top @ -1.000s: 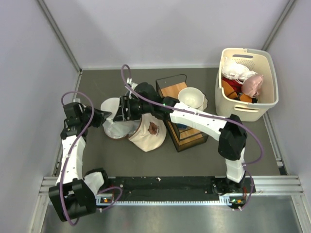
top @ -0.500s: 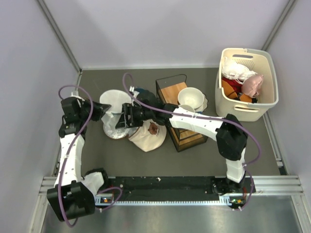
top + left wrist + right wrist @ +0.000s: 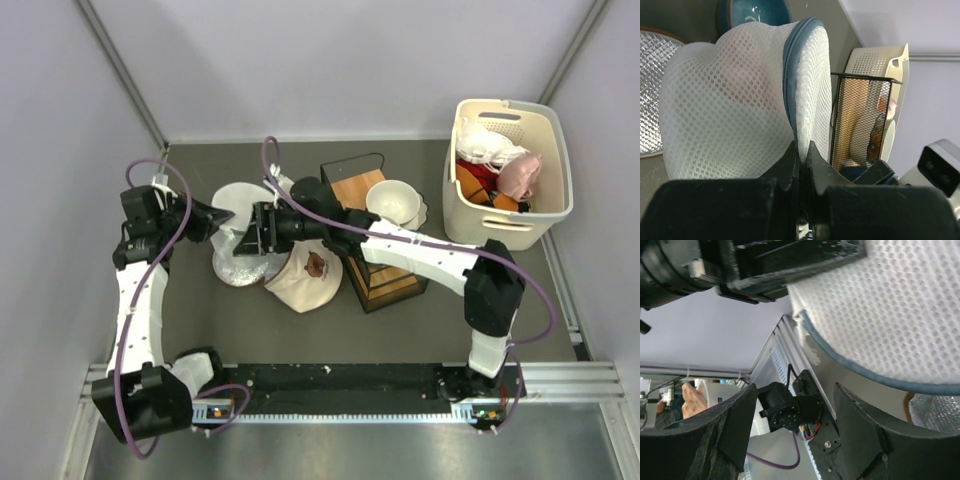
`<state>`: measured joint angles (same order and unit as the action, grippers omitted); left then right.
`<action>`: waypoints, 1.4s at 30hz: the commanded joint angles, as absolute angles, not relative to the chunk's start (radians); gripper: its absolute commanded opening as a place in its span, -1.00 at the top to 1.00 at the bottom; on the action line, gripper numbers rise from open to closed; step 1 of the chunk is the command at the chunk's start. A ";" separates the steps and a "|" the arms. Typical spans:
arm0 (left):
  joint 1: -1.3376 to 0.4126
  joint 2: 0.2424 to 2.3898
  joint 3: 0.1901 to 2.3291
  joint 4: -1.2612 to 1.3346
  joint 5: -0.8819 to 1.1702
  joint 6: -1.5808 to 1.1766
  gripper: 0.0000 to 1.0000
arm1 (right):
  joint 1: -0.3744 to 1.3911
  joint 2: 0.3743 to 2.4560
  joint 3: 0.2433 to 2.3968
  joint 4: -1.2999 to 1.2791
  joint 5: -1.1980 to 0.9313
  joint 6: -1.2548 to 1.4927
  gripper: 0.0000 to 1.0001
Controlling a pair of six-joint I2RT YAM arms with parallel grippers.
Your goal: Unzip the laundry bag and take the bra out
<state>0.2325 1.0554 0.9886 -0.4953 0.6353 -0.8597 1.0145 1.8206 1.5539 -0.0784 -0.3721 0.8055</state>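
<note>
- Dark grey surface (image 3: 400, 330), carrying everything in reach of both arms.
- Beige slotted plastic basket (image 3: 500, 225) at 2 o'clock in the top view, full of other garments and well apart from the work.
- Black wire crate with a wooden box inside (image 3: 385, 280), near the centre.
- White see-through mesh laundry bag (image 3: 237, 243) at 9 o'clock of the crate, between the two claws. Looks very light and floppy, apt to collapse or twist when pulled, so needs one anchor on the rim and a counter-pull.
- Cream cloth with a brown mark (image 3: 300, 285) at 5 o'clock of the bag, touching it. Not part of the job.
- Pale peach-pink bra (image 3: 747, 82), seen only as a faint warm tint through the mesh, so judged to be inside. Soft, with thin straps likely to snag on mesh or zip teeth. Best taken by a bunched fold of the cup fabric.
- Left claw (image 3: 802, 150) clenched on the bag's rim, just beside the zip.
- Right claw (image 3: 795, 400) released, nothing between its fingers, close under the bag's edge.
- Blue-grey zip band (image 3: 790, 75) curving round the flap. Cannot tell how far undone, and no puller visible. Smallest and fiddliest hold, likely slippery.
</note>
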 commanded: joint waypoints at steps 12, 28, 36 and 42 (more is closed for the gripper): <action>0.196 1.042 0.991 -0.448 0.689 -0.810 1.00 | 1.011 1.916 1.741 0.020 -0.515 0.930 -0.28; 0.195 1.035 0.991 -0.419 0.689 -0.822 1.00 | 1.012 1.890 1.672 -0.051 -0.403 0.870 -0.28; 0.196 1.028 0.977 -0.411 0.698 -0.818 1.00 | 1.012 1.920 1.744 -0.060 -0.394 0.845 -0.22; 0.193 1.022 0.969 -0.402 0.713 -0.827 1.00 | 1.012 1.944 1.776 -0.067 -0.390 0.844 -0.19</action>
